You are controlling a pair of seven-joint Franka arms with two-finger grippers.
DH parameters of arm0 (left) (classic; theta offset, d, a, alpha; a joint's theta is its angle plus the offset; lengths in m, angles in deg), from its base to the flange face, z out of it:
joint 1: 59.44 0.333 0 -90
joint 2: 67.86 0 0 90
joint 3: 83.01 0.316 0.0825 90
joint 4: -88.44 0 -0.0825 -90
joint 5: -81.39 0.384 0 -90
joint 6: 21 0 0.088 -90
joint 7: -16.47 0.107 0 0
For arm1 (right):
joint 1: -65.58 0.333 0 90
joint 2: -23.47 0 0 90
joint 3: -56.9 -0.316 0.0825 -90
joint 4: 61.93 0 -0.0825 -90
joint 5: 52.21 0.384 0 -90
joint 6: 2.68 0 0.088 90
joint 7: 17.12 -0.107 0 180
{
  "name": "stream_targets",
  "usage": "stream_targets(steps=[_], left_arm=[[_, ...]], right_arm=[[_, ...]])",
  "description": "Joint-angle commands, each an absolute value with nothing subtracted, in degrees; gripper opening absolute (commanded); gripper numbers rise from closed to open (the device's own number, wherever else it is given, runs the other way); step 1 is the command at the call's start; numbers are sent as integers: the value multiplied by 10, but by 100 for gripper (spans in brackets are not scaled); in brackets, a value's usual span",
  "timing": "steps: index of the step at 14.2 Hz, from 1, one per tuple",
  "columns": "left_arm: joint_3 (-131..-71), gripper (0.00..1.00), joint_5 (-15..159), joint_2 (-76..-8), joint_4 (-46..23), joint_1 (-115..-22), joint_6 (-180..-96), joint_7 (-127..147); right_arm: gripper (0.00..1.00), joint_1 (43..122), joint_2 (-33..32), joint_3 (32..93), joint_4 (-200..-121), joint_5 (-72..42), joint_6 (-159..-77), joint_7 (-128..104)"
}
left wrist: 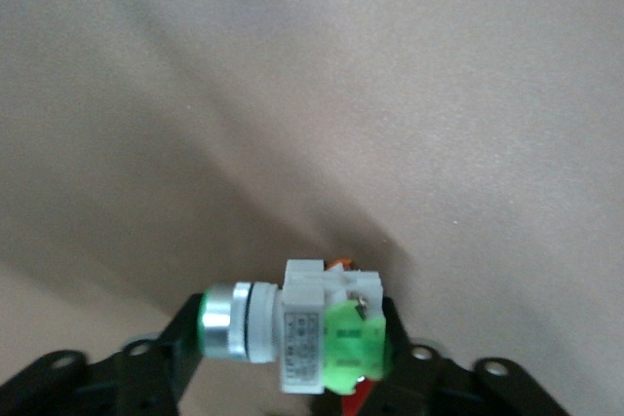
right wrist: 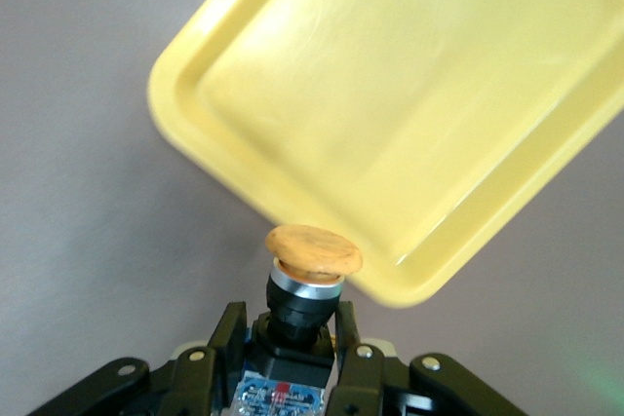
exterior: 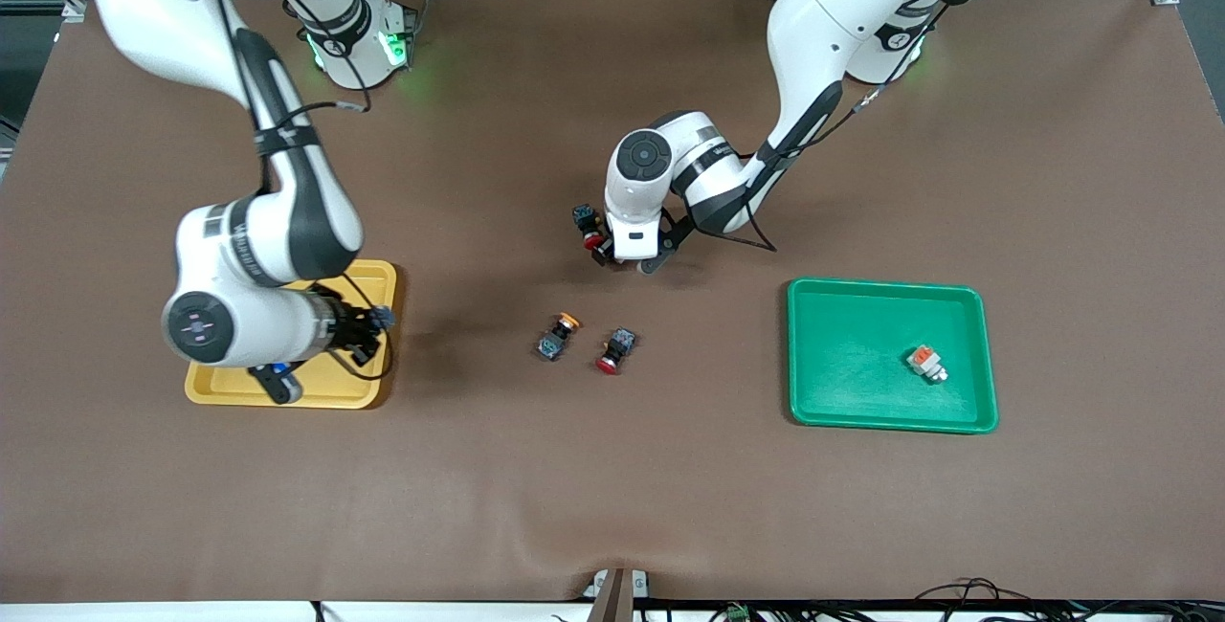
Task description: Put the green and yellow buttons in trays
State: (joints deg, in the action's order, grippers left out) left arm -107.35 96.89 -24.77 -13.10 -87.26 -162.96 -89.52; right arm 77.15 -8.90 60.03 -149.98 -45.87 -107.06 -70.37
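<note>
My left gripper point(exterior: 612, 254) hangs low over the middle of the table, still open and closing on a grey-bodied button with a green block point(left wrist: 331, 333); in its wrist view that button lies sideways between the fingers. My right gripper point(exterior: 368, 327) is over the yellow tray point(exterior: 287, 400), shut on a dark-bodied button with an orange-yellow cap point(right wrist: 312, 250); in its wrist view the gripper point(right wrist: 290, 323) holds the cap over the tray's rim point(right wrist: 409, 94). A grey button with an orange block point(exterior: 926, 362) lies in the green tray point(exterior: 861, 316). Another orange-yellow capped button point(exterior: 558, 335) lies on the table.
A red-capped dark switch point(exterior: 615, 350) lies beside the orange-yellow capped button on the table. Another red-capped switch point(exterior: 587, 225) lies right beside my left gripper, toward the right arm's end. The brown mat covers the whole table.
</note>
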Motion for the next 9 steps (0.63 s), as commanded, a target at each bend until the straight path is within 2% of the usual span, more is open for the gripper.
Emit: stream_targets(steps=[1, 3, 7, 9], left_arm=[[-1069, 0, 993, -254, -137, -869, -1644, -905], [-1066, 0, 1005, -266, -133, -849, -1642, -882], [-1068, 0, 1006, -304, -122, -760, -1638, -783], [-1067, 0, 1006, -305, -105, -727, -1637, -723]], right_arm=[[0, 725, -76, 591, -1525, -468, -1074, -591], [0, 684, -76, 590, -1543, -468, -1082, -467], [0, 620, -83, 591, -1616, -468, -1204, -308], [0, 594, -98, 591, -1616, -468, -1222, -265]])
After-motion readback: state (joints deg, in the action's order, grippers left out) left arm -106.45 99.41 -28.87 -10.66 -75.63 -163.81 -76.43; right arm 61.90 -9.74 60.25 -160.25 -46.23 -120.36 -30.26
